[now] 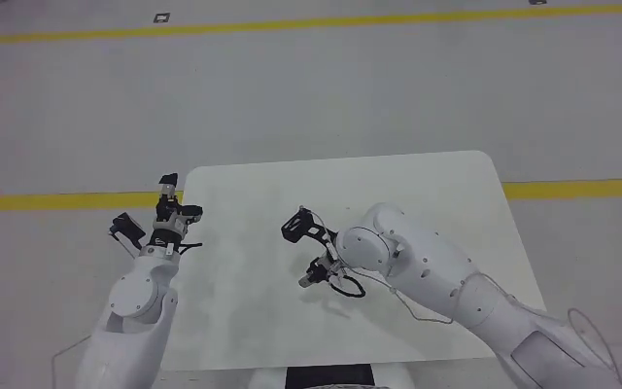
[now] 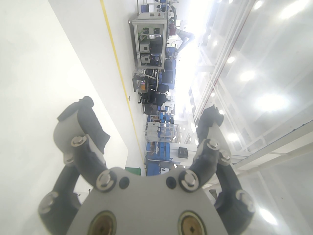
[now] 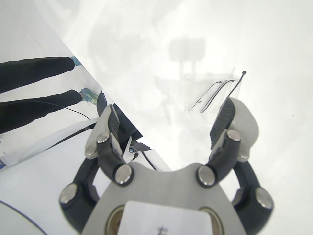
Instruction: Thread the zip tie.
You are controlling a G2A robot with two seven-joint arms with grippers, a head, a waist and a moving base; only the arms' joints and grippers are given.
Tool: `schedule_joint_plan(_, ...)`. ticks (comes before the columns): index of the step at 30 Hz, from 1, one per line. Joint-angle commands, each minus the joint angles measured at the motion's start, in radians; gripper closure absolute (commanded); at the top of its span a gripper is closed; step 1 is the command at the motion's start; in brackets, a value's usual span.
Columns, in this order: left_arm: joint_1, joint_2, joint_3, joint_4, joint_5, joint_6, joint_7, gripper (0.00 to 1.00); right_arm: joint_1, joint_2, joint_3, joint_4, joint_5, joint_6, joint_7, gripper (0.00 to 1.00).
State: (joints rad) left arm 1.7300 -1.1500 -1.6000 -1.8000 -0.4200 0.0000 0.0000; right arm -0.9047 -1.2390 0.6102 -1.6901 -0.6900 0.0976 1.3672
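White table (image 1: 389, 194) carries loose zip ties (image 3: 236, 84) just ahead of the wide-open right gripper (image 3: 170, 106). The left gripper (image 2: 148, 106) hovers equally wide at its left edge. Grasping one tie seems next.

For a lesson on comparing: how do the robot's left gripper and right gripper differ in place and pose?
The left gripper is at the left edge of the table; the right gripper is over the table's middle. The left gripper points out past the table towards the room, while the right gripper faces the tabletop, with black zip ties lying ahead of it. Both are open and hold nothing.
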Motion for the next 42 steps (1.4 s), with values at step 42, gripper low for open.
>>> schedule_joint_plan(42, 0.000, 0.000, 0.000, 0.000, 0.000, 0.000, 0.000, 0.00, 0.097, -0.079, -0.169, 0.240, -0.115, 0.210, 0.020, 0.00)
